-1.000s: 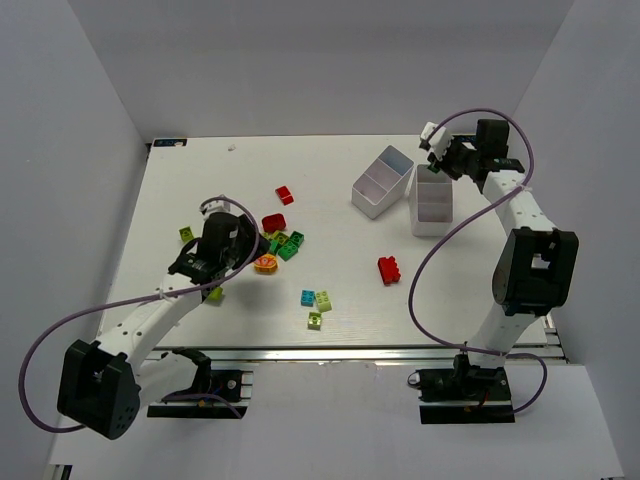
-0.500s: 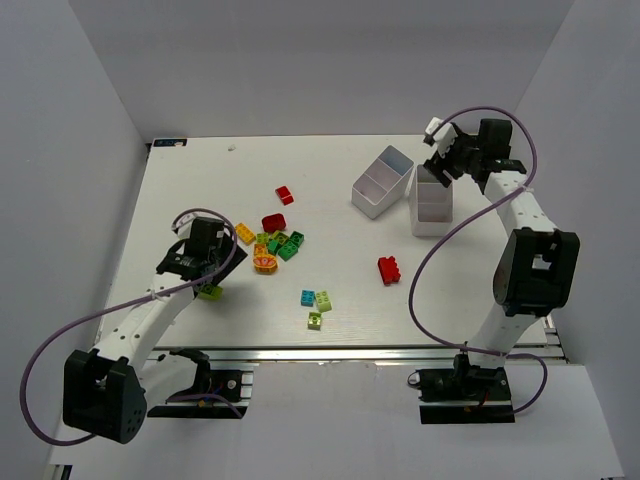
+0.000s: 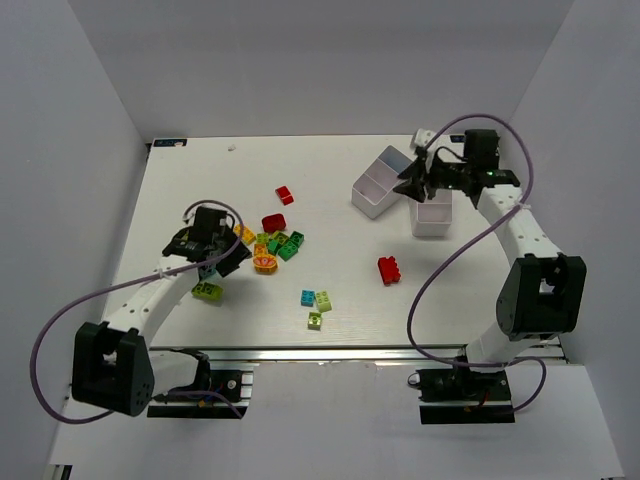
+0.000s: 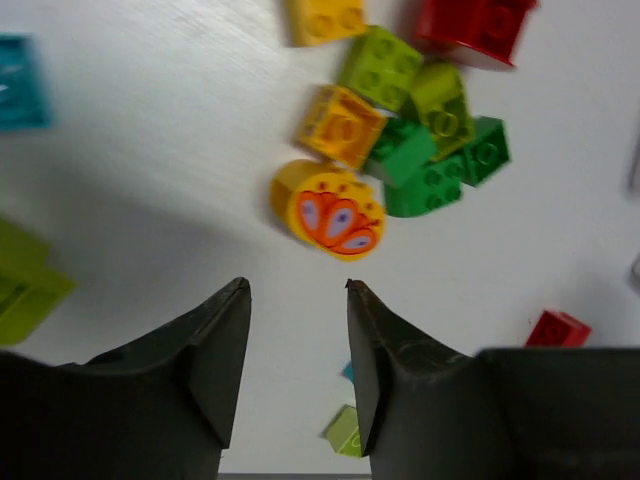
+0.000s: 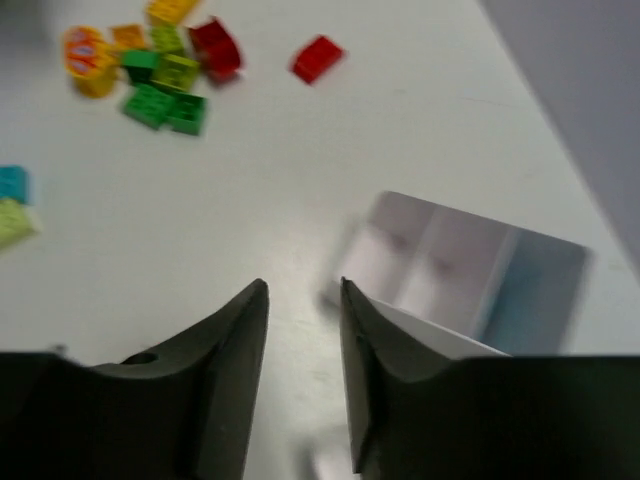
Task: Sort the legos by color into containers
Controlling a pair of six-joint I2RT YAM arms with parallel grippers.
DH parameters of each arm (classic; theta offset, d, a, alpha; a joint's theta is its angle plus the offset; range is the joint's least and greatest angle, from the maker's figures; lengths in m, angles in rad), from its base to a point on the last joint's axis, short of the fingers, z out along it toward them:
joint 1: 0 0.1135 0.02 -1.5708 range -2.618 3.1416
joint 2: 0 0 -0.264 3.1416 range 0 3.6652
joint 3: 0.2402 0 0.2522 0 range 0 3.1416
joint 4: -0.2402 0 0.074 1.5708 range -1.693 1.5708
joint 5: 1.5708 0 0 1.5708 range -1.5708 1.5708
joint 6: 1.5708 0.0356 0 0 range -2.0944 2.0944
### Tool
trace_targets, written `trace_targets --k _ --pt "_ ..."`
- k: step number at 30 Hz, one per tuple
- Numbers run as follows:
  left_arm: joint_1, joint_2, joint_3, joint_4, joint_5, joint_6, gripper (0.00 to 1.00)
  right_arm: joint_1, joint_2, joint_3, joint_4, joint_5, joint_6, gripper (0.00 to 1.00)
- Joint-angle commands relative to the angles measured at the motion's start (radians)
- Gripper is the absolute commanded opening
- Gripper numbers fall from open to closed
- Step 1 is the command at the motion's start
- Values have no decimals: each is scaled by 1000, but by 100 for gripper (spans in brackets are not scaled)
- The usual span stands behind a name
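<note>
You have left gripper (image 4: 296,300) part-open, empty, near the legos (image 4: 400,150); right gripper (image 5: 303,298) part-open, empty, beside the containers (image 5: 535,290).

Bright even light; soft shadows; right wrist view blurred.

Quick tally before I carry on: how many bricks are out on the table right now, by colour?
Red bricks: 3
Yellow or orange bricks: 3
Dark green bricks: 3
Lime bricks: 6
Cyan bricks: 2
Total: 17 in view. The cluster is tightly packed, so the green count is my best reading.
</note>
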State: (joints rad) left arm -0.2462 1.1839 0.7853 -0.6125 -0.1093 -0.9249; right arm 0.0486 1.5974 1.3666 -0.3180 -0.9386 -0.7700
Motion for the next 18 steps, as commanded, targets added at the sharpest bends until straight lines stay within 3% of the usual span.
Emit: trace_targets --k 1,3,7,13,18 --pt "-7 65 64 226 258 246 52 86 -8 -37 -148 -81 -2 37" --pt "-45 130 130 256 292 372 51 115 -8 -60 -156 -98 14 32" --pt "-145 249 259 250 235 562 53 135 -27 -106 -101 -103 73 38" --pt "-202 436 385 194 163 710 48 135 -45 -133 -76 -89 107 45" --pt "-217 477 425 163 123 767 46 135 -54 -152 -75 -80 109 50"
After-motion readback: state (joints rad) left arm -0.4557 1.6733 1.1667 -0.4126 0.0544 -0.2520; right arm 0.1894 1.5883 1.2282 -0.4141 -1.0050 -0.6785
